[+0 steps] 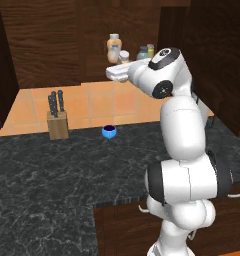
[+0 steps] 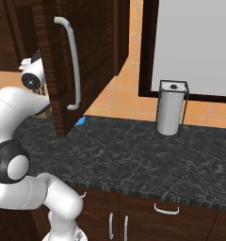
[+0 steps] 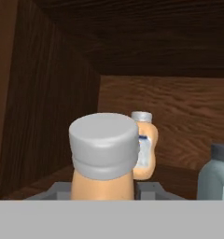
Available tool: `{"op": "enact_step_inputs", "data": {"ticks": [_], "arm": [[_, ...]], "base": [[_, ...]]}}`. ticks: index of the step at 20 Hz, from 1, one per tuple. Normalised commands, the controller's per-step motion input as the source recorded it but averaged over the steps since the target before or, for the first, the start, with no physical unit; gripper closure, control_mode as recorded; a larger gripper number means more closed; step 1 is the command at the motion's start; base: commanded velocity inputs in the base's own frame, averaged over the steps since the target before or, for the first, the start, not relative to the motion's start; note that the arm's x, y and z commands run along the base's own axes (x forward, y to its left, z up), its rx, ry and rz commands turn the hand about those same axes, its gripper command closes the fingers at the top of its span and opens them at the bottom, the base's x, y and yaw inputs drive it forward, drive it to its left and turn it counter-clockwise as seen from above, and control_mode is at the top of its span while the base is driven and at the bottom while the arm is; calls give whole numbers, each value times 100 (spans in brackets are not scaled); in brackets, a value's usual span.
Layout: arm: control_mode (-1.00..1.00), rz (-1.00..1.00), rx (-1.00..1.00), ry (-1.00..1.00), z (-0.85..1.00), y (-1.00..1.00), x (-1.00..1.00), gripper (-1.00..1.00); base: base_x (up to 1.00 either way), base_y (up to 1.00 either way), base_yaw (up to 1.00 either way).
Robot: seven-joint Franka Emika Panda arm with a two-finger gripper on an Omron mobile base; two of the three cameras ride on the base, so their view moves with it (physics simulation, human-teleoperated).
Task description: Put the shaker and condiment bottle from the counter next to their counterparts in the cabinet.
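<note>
text: none readable | paler bottle (image 3: 144, 147) label: marks too blurred to read

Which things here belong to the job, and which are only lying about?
Job: condiment bottle in the gripper, shaker, paler twin bottle, yellow-green shaker, cabinet.
Lying about: knife block, blue bowl, paper towel roll.

Left base view: I look from behind-left, down across the counter (image 1: 52, 170) toward the open cabinet (image 1: 47, 45).
Right base view: from behind-right, I see the same counter (image 2: 148, 150), mostly past the cabinet's door.
Hand view: I sit inside the cabinet, very near the condiment bottle (image 3: 103, 158), facing its back wall.
</note>
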Motion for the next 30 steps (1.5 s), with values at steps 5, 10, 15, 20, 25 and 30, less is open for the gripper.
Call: {"op": "enact_step_inputs", "data": {"ticks": [5, 10, 15, 20, 25, 30], "arm": [[-100, 0, -4, 20, 15, 14, 22, 100], [-100, -1, 0, 6, 20, 15, 46, 100], [-100, -1, 0, 23, 55, 12, 53, 100], [-100, -9, 0, 21, 29, 32, 44, 100], [-100, -26, 0, 11, 8, 75, 44, 100], [-100, -27, 0, 22, 35, 64, 47, 100]], "base": [[0, 0, 0], [0, 0, 0], [0, 0, 0], [0, 0, 0], [0, 0, 0], [0, 0, 0]]}}
